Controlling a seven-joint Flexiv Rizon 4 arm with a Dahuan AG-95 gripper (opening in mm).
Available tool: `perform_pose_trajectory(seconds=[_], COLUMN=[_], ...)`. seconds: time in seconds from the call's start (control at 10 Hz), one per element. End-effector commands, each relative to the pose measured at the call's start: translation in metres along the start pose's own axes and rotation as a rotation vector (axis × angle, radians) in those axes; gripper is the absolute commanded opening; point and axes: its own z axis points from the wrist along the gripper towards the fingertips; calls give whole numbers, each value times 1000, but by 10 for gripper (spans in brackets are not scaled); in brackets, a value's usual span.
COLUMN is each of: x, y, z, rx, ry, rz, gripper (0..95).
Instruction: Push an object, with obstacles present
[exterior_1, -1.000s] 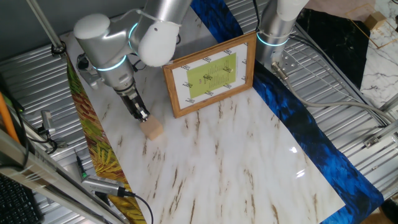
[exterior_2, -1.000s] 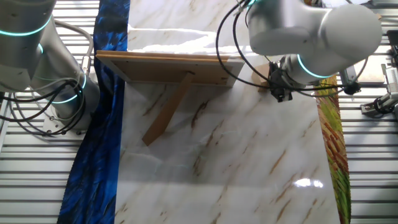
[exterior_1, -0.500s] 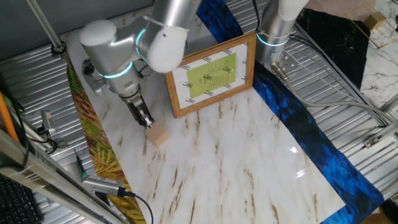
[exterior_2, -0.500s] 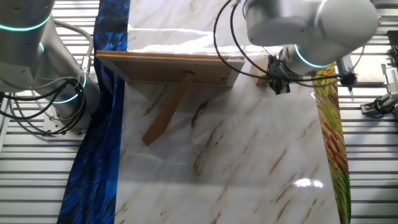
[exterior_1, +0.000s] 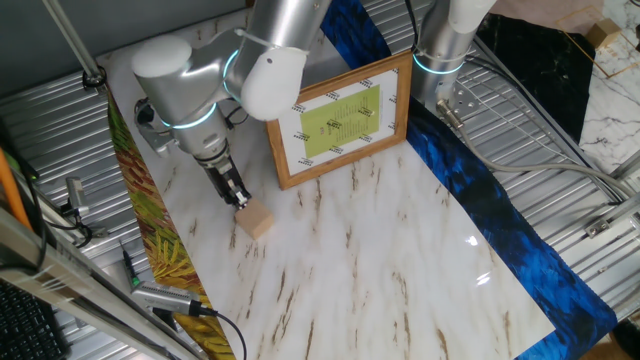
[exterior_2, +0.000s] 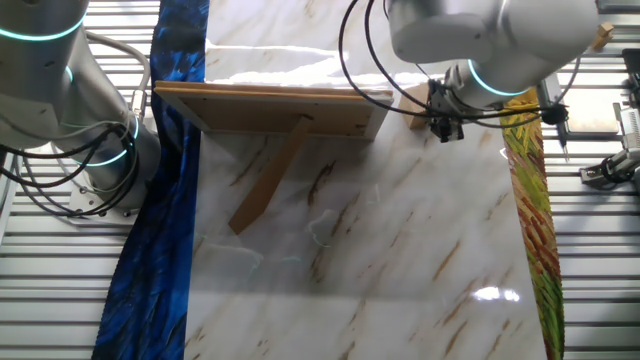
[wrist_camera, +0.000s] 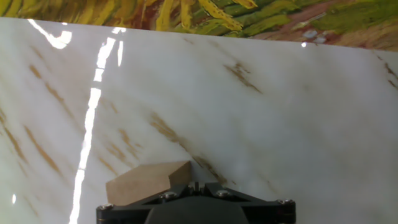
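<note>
The push is looking underway, not finished: the cube (exterior_1: 255, 219) is lying on the marble surface (exterior_1: 380, 260), just clear of the picture frame's (exterior_1: 340, 120) near corner, with open marble ahead. The hand (exterior_1: 238, 198) is pressing its tip against the cube, fingers apparently together and holding nothing. The arm is leaning down steeply beside the frame.

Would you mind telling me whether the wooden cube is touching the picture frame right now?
No, the wooden cube sits apart from the picture frame, with bare marble table between them.
</note>
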Motion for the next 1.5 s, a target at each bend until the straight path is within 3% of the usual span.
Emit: perform_pose_trajectory(seconds=[0.1, 0.4, 0.6, 1.1, 1.5], x=[0, 0, 0, 0, 0], y=[0, 0, 0, 0, 0], z=[0, 0, 0, 0, 0], rx=[4, 20, 63, 59, 52], ry=[2, 9, 22, 54, 61], rz=[-21, -40, -96, -258, -314], gripper=[0, 0, 0, 0, 0])
